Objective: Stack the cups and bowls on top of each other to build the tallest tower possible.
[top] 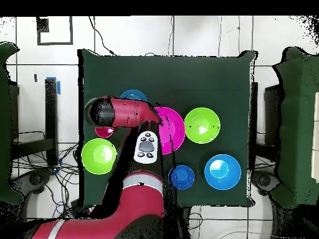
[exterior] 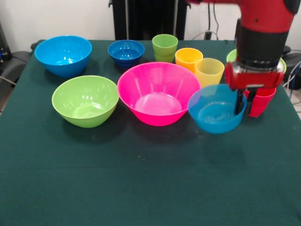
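Green cloth covers the table [exterior: 141,188], dark and matte, stretching bare across the whole near half in the front view. Behind its far edge stands a white wall, with the black pedestal [exterior: 146,19] at the middle and loose cables trailing off to the right. From overhead the floor [top: 205,37] around the table is pale tile with dark joints, and wires lie tangled at the robot's side.

The gripper [exterior: 245,101] hangs at the right of the front view under a red and black arm, its dark fingers clamped on the rim of the light blue bowl [exterior: 216,109], one inside and one outside the wall. That bowl looks lifted and slightly tilted, just beside the pink bowl [exterior: 158,92], which sits at the centre. A lime green bowl [exterior: 85,100] rests to the left of the pink one. Along the far side stand the bright blue bowl [exterior: 63,55], the dark blue bowl [exterior: 126,52], the green cup [exterior: 164,47], the orange cup [exterior: 188,58] and the yellow cup [exterior: 209,70]. The red cup [exterior: 261,101] and a second lime green bowl [top: 98,155] are partly hidden behind the gripper.
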Controlling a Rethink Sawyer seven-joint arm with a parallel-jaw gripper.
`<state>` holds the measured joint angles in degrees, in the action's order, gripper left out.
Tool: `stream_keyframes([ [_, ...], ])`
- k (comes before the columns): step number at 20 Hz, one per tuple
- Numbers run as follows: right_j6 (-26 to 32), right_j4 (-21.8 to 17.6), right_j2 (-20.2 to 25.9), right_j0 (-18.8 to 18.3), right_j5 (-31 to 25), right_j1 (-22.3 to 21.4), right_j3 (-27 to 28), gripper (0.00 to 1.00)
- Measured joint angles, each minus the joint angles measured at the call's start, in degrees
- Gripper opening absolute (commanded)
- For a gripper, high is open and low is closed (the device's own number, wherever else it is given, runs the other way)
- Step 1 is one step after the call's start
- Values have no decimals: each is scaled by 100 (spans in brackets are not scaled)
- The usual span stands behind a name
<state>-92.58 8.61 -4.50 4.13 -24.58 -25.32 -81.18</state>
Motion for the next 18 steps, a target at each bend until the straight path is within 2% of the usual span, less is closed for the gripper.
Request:
stream_keyframes([
  [6,0,57,-1,-1,-299,-395,-2,0],
  [18,0,78,-12,-4,-349,-886,-90,0],
])
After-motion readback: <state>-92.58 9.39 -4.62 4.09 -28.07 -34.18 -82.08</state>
